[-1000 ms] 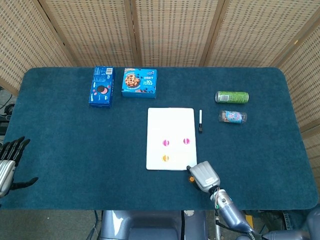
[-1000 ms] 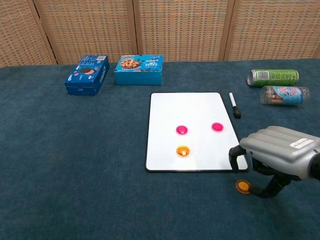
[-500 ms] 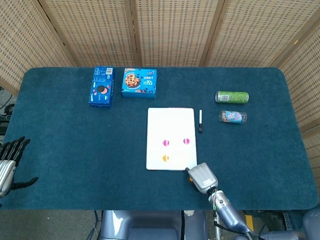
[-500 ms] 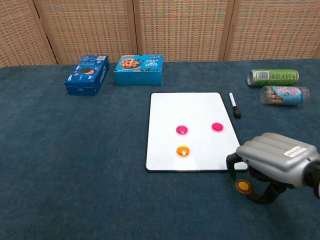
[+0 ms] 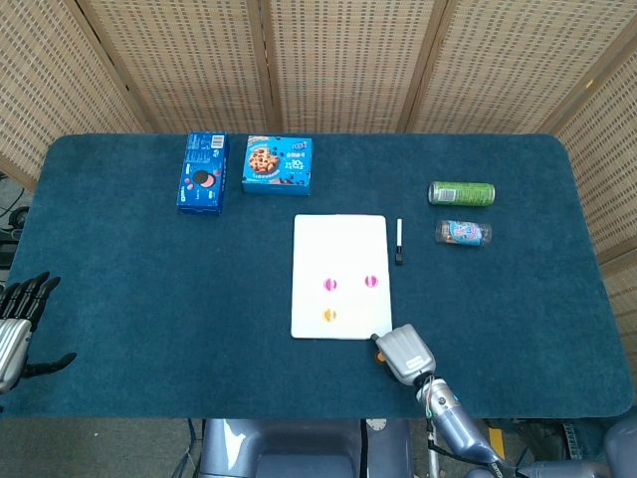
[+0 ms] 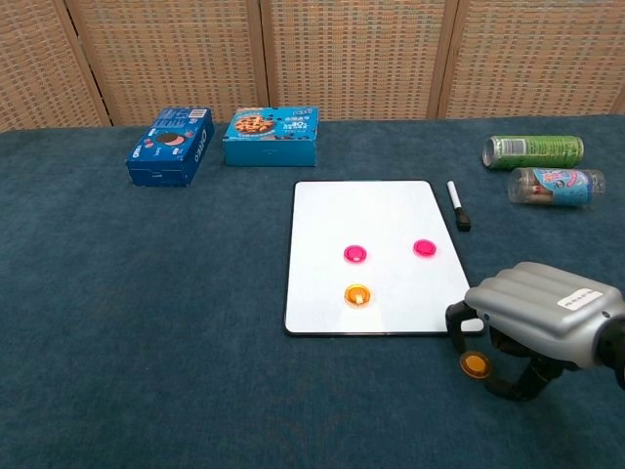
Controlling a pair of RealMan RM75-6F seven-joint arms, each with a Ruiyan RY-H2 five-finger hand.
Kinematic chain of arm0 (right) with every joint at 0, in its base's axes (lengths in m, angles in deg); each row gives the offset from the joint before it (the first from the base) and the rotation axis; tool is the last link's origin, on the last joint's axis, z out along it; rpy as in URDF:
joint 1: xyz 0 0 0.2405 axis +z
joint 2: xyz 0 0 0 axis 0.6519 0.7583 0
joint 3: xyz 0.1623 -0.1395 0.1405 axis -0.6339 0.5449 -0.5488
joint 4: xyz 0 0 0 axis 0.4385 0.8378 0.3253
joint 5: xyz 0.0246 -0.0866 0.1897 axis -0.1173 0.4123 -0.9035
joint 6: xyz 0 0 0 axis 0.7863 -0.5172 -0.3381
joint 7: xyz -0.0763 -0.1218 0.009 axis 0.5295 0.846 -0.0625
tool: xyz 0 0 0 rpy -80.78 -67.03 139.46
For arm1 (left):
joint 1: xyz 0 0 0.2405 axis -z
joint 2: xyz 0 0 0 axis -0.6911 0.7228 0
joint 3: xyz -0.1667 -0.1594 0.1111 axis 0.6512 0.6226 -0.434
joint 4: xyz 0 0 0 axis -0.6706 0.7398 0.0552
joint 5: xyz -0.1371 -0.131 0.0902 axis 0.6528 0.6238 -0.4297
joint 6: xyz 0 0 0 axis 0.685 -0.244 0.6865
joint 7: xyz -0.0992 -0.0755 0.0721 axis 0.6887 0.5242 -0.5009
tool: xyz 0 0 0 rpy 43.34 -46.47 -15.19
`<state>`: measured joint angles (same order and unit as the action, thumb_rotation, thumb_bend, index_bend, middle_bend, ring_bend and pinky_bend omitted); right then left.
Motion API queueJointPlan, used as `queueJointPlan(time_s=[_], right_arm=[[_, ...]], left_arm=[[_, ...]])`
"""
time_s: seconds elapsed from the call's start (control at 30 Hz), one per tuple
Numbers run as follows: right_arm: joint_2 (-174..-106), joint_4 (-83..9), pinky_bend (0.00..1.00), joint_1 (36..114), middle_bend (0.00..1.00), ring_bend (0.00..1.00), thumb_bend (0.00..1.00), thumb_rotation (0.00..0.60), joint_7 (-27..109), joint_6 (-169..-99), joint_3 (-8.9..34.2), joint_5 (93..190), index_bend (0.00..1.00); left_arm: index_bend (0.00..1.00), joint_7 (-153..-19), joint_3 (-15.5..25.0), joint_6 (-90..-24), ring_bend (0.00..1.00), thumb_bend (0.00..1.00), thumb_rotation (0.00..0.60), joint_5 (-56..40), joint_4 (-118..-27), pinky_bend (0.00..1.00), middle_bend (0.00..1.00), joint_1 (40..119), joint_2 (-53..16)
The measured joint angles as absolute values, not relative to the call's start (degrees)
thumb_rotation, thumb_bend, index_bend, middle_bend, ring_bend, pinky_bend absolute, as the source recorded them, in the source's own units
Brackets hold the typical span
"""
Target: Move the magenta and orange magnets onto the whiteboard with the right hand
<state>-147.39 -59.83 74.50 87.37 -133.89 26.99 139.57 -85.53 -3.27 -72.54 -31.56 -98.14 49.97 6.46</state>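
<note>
The whiteboard (image 6: 371, 215) (image 5: 338, 249) lies flat mid-table. On it sit two magenta magnets (image 6: 355, 255) (image 6: 424, 248) and an orange magnet (image 6: 357, 294). A second orange magnet (image 6: 476, 365) lies on the blue cloth just off the board's near right corner. My right hand (image 6: 535, 318) (image 5: 405, 352) hovers low over it, a finger to its left and the thumb curled round its right, with gaps still showing. In the head view the hand partly hides this magnet. My left hand (image 5: 15, 324) hovers at the far left table edge, fingers apart and holding nothing.
A blue Oreo box (image 6: 169, 147) and a cookie box (image 6: 271, 137) stand at the back left. A black marker (image 6: 458, 205) lies beside the board's right edge. A green can (image 6: 532, 151) and a small bottle (image 6: 552, 186) lie at the right.
My right hand has sunk a little around the loose orange magnet. The magnet itself has stayed in place. The left hand has not moved.
</note>
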Motion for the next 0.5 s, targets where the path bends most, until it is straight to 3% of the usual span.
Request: queueJointPlan(time_s=[0.13, 0.3, 0.5], right_arm=[[-147.4, -59.6, 1.0, 74.4, 0.97, 0.9, 0.35, 0.6, 87.3, -133.6, 26.8, 139.6, 0.41], [-147.4, -59.4, 1.0, 74.2, 0.97, 0.9, 0.35, 0.6, 87.0, -133.3, 26.7, 139.6, 0.51], [-147.5, -59.1, 1.0, 73.9, 0.98, 0.9, 0.36, 0.6, 86.3, -132.8, 26.6, 139.6, 0.53]], left_arm=[[0.0, -85.5, -3.3, -72.7, 0.0, 0.0, 0.6, -31.6, -98.2, 0.0, 0.0, 49.9, 6.5], [0.0, -85.5, -3.3, -72.6, 0.0, 0.0, 0.6, -31.6, -98.2, 0.0, 0.0, 49.9, 6.5], [0.0, -85.6, -3.3, -72.7, 0.0, 0.0, 0.6, -31.7, -98.2, 0.0, 0.0, 49.9, 6.4]])
